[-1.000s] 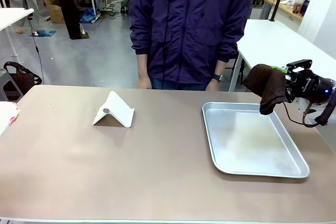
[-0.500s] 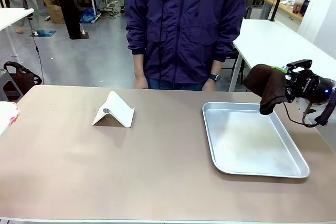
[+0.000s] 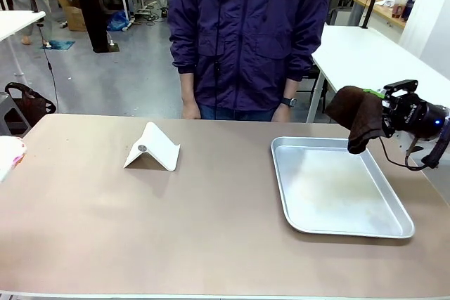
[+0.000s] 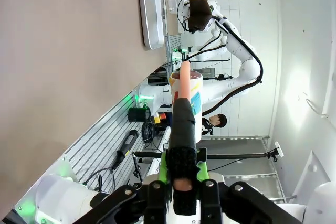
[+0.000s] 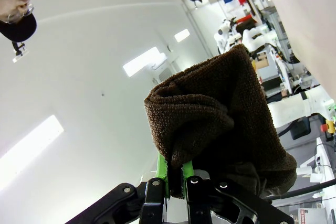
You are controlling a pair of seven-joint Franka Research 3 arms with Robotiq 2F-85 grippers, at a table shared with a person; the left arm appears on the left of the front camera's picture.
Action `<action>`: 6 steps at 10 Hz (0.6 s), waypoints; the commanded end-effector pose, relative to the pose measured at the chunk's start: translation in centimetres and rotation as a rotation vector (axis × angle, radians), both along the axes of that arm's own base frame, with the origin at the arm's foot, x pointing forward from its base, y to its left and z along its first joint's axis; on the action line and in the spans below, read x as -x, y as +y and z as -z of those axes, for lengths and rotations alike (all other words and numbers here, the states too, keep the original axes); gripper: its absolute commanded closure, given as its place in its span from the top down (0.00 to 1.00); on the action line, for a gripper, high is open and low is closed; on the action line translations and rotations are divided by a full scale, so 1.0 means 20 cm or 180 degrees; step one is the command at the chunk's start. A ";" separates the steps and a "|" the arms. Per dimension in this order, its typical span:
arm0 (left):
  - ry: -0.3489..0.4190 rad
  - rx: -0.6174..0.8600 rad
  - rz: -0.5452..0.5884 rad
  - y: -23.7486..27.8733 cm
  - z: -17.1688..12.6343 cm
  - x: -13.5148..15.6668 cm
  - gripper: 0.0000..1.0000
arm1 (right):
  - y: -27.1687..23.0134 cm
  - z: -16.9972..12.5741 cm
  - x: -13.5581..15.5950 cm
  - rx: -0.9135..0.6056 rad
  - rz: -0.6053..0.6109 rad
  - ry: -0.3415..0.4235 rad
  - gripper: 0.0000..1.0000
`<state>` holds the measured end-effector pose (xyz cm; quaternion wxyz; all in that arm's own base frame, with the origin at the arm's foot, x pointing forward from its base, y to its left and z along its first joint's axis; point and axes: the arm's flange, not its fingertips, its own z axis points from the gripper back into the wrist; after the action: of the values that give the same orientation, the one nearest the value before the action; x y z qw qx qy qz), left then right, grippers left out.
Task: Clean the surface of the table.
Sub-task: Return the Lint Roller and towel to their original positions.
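The bench (image 3: pixel 211 230) has a white stand and a metal tray on it and is apparently unwiped. The right gripper (image 3: pixel 385 114) is holding a brown cloth (image 3: pixel 358 117) above the metal tray (image 3: pixel 337 187); the left gripper (image 4: pixel 181 174) is clenching something, perhaps a cup's handle.

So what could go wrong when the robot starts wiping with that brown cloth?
1. The white folded stand sits loose on the table; a wipe there could push it along.
2. The metal tray lies right under the brown cloth; a swipe might snag its rim.
3. The right gripper pinches only a small fold, so the cloth might slip out.
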<state>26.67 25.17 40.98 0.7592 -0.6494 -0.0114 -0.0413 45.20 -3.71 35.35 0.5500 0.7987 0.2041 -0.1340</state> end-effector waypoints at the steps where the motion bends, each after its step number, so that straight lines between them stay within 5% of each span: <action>1: 0.0000 0.0000 0.0000 0.00 0.00 0.00 0.22 | 0.08 -0.07 0.00 0.0022 0.0076 -0.0038 0.12; 3: -0.0169 -0.0334 0.0277 -0.26 -0.16 -0.24 0.22 | 0.30 -0.20 -0.10 0.0237 -0.0260 -0.0226 0.12; 6: -0.0170 -0.0783 0.0608 -0.69 -0.37 -0.51 0.22 | 0.73 -0.28 -0.26 0.0572 -0.0515 -0.0140 0.12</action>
<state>36.35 12.50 47.31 0.8166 -0.5606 0.0293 -0.1344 48.87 9.52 40.27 0.6220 0.7437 0.2332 -0.0749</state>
